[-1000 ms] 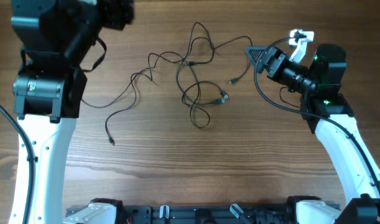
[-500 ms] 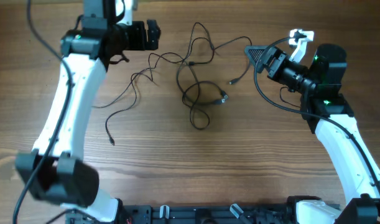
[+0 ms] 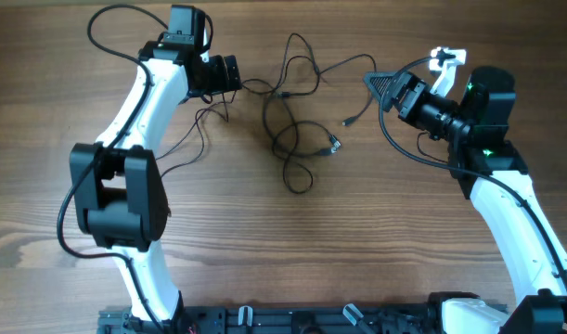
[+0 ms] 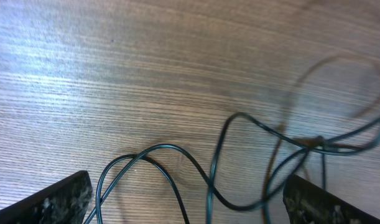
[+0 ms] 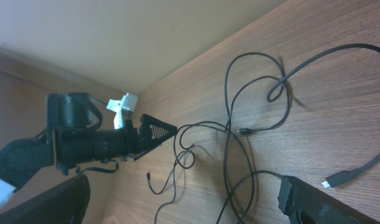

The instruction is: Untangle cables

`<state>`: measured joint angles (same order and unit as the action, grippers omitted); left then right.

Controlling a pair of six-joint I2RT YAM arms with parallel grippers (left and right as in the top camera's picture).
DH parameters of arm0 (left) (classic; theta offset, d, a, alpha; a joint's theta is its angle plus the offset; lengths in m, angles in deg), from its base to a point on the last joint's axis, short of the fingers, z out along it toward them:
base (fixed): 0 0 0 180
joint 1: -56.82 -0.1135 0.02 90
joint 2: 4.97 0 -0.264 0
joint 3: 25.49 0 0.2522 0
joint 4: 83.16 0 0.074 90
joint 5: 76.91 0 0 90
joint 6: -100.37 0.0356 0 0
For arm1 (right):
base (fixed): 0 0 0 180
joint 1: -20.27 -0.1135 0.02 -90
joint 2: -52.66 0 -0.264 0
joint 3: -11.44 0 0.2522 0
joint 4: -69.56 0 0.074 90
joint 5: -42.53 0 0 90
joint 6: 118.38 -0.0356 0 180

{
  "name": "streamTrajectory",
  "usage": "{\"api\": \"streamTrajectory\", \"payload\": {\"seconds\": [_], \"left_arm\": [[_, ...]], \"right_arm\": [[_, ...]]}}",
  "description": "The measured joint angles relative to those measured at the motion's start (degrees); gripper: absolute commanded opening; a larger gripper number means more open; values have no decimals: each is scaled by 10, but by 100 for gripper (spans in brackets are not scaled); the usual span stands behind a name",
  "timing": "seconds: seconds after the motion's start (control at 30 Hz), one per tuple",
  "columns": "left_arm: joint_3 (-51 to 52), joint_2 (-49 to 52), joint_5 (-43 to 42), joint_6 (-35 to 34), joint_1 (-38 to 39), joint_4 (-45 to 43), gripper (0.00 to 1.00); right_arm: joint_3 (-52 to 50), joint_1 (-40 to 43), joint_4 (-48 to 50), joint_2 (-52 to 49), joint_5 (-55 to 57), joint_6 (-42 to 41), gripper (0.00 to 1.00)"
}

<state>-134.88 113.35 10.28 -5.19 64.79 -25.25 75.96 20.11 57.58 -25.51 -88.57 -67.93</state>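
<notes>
Cables (image 3: 333, 144), thin black tangled loops, stretch mainly left-right on bench (image 3: 376, 250); left gripper (image 3: 238, 72), right gripper (image 3: 372, 82) both spread wide, empty.

Bench (image 3: 264, 250): one, wooden, mid-brown, with fine straight grain that ran left to right across my overhead view. Its surface was matt and filled that whole view.

Light: a pale, bluish-white sheen (image 4: 40, 56) lay on the wood at the upper left of my left wrist view and faded to warmer brown toward the right.

Wall (image 5: 134, 31): one, plain, pale beige, unmarked, and it rose behind the bench's far edge in my right wrist view.

Darker brown band (image 5: 9, 74): it sat beneath the wall at the left. I could not tell what it was.
</notes>
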Motion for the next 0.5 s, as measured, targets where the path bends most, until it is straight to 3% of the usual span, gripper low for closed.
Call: {"api": "streamTrajectory", "payload": {"seconds": [0.07, 0.23, 0.33, 0.43, 0.5], "left_arm": [[0, 12, 0, -5, 0, 0, 98], [0, 30, 0, -13, 0, 0, 75], [0, 30, 0, -14, 0, 0, 49], [4, 30, 0, -15, 1, -4, 40], [6, 30, 0, -15, 3, -4, 41]], "right_arm": [[0, 0, -1, 0, 0, 0, 100], [0, 0, -1, 0, 0, 0, 100], [0, 0, -1, 0, 0, 0, 100], [0, 0, -2, 0, 0, 0, 100], [0, 0, -5, 0, 0, 0, 100]]}}
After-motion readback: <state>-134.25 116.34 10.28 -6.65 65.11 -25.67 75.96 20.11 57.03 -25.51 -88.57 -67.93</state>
